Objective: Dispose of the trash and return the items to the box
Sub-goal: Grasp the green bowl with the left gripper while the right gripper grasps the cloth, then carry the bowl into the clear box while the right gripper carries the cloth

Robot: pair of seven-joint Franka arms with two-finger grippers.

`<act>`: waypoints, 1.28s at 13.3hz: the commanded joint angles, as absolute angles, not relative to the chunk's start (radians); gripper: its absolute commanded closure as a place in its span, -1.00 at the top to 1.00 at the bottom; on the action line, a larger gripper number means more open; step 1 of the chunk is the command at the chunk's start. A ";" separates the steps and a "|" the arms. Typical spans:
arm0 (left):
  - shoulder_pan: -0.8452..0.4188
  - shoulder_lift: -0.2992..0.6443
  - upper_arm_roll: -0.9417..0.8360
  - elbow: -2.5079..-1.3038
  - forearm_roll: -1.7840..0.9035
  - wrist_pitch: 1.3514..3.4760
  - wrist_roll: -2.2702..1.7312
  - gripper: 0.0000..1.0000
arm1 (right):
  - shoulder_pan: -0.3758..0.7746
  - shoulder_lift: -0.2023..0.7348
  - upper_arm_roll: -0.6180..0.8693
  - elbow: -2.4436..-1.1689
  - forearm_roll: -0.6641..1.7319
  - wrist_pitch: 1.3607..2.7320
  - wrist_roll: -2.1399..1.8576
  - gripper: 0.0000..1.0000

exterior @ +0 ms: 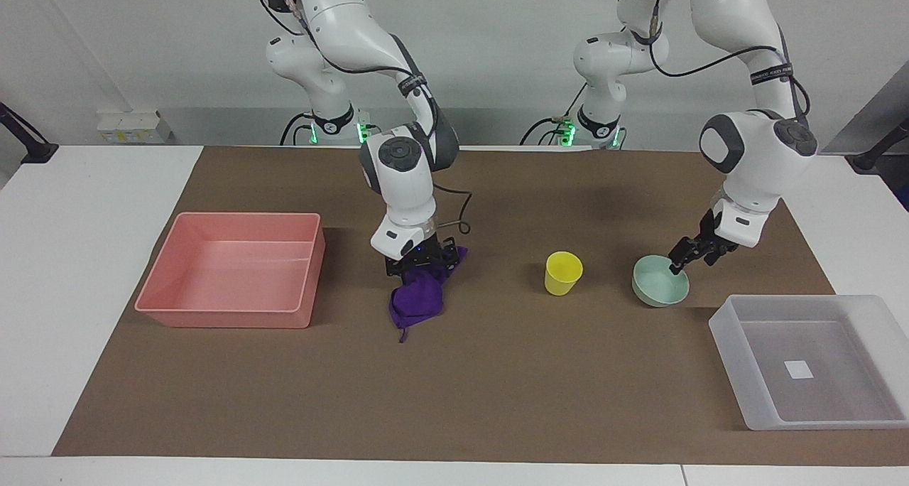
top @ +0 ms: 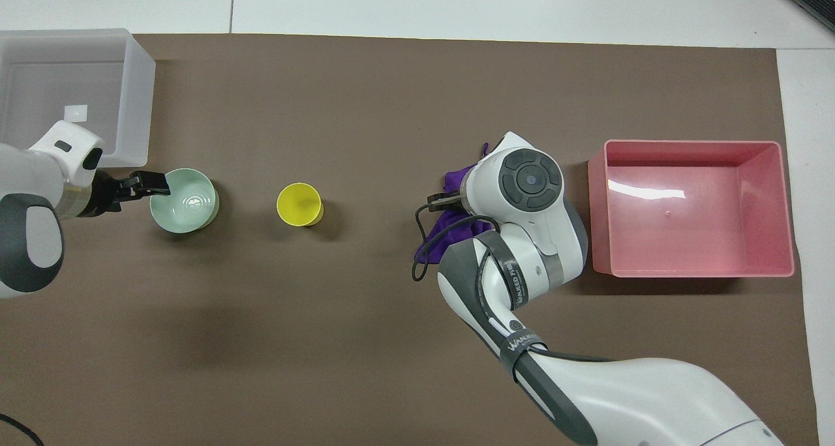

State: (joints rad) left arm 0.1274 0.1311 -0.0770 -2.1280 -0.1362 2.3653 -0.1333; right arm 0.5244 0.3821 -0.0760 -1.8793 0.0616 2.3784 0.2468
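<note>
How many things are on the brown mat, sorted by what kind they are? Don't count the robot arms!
Boxes: 2, the pink tray and the frosted white bin
Cups: 1, the yellow cup
Bowls: 1, the mint-green bowl
Cloths: 1, the purple cloth
Total: 5

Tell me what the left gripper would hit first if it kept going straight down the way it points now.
Most likely the mint-green bowl: the left gripper points down at its rim on the side toward the left arm's end of the table, jaws open. Whether it already touches the rim is unclear.
</note>
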 commanded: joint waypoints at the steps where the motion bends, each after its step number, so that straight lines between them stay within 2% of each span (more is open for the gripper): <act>1: 0.143 0.152 -0.084 -2.174 -0.189 2.425 -0.147 1.00 | 0.517 0.361 -0.081 -1.934 0.083 2.407 0.189 -0.18; 2: 0.143 0.155 -0.084 -2.180 -0.189 2.437 -0.149 1.00 | 0.517 0.360 -0.081 -1.934 0.083 2.404 0.199 -0.99; 3: 0.143 0.153 -0.084 -2.184 -0.189 2.434 -0.149 0.96 | 0.517 0.359 -0.083 -1.939 0.083 2.398 0.224 -1.00; 4: 0.143 0.152 -0.086 -2.189 -0.190 2.434 -0.147 0.18 | 0.518 0.357 -0.083 -1.944 0.083 2.396 0.262 -1.00; 5: 0.143 0.152 -0.086 -2.189 -0.193 2.434 -0.147 -0.79 | 0.522 0.357 -0.083 -1.942 0.083 2.393 0.311 -1.00; 6: 0.143 0.152 -0.086 -2.189 -0.198 2.434 -0.146 -1.00 | 0.523 0.354 -0.083 -1.941 0.074 2.390 0.336 -1.00; 12: 0.159 0.127 -0.084 -2.122 -0.198 2.337 -0.129 -1.00 | 0.499 0.180 -0.094 -1.902 0.069 2.199 0.443 -1.00; 15: 0.172 0.120 -0.084 -1.967 -0.198 2.191 -0.130 -1.00 | 0.442 0.092 -0.097 -1.855 0.051 2.090 0.445 -1.00; 17: 0.192 0.167 -0.083 -1.855 -0.198 2.172 -0.132 -1.00 | 0.381 0.019 -0.094 -1.850 -0.038 2.037 0.434 -1.00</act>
State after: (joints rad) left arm 0.1651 0.1230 -0.0776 -1.9537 -0.1821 2.2159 -0.1409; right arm 0.4352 0.0809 -0.1047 -1.8468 0.0234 2.0798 0.4291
